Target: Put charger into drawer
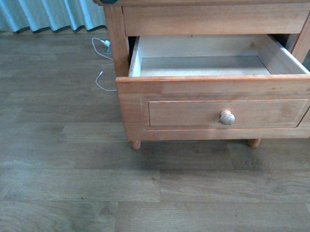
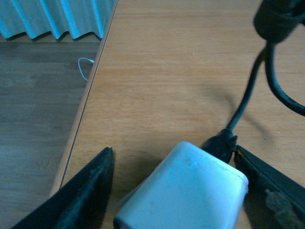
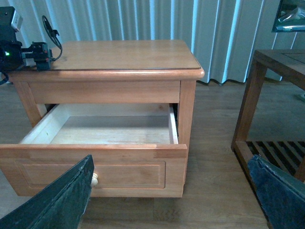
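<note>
Over the top of the nightstand [image 2: 167, 71], near its left edge, the charger [image 2: 183, 188] sits between the jaws of the left gripper [image 2: 172, 150]. One dark finger is close beside the white block's flank, the other against the end where its black cable [image 2: 245, 98] leaves. Whether they squeeze it cannot be told. Below the nightstand's top the drawer [image 1: 195, 82] stands pulled out. Facing the nightstand's front, the right gripper [image 3: 170, 161] has its jaws spread wide, holding nothing.

One charger [image 2: 183, 191], one open drawer [image 1: 217, 110], perhaps one white floor cable [image 1: 106, 44].
</note>
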`<state>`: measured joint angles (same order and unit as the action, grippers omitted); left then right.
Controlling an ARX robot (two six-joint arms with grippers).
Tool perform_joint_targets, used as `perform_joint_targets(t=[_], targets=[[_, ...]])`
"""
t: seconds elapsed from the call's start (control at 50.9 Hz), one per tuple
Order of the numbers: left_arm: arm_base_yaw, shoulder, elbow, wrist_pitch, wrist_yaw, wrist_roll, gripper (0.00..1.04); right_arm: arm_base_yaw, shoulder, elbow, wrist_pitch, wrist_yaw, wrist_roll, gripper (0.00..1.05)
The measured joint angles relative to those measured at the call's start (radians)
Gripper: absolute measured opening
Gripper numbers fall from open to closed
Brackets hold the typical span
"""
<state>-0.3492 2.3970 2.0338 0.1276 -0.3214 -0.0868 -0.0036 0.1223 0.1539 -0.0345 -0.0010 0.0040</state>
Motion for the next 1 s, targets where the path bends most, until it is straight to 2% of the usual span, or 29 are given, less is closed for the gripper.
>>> perform_joint_targets(t=[0.098, 0.157, 0.374, 0.629, 0.786, 1.003], targets=[[0.000, 0.001, 0.001, -0.001, 0.000, 0.000, 0.59, 0.000, 0.000, 0.000, 0.000, 0.000, 0.000, 0.97], [0.000, 0.001, 0.001, -0.001, 0.000, 0.000, 0.53, 0.000, 0.000, 0.000, 0.000, 0.000, 0.000, 0.97], [0.000, -0.028, -0.054, 0.032, 0.013, 0.000, 0.52, 0.000, 0.000, 0.000, 0.000, 0.000, 0.000, 0.97], [-0.017, -0.156, -0.229, 0.105, 0.069, 0.000, 0.52, 0.000, 0.000, 0.000, 0.000, 0.000, 0.000, 0.97], [-0.060, -0.273, -0.355, 0.148, 0.101, -0.001, 0.52, 0.000, 0.000, 0.000, 0.000, 0.000, 0.000, 0.97], [-0.164, -0.359, -0.513, 0.195, 0.138, -0.005, 0.51, 0.000, 0.000, 0.000, 0.000, 0.000, 0.000, 0.97]])
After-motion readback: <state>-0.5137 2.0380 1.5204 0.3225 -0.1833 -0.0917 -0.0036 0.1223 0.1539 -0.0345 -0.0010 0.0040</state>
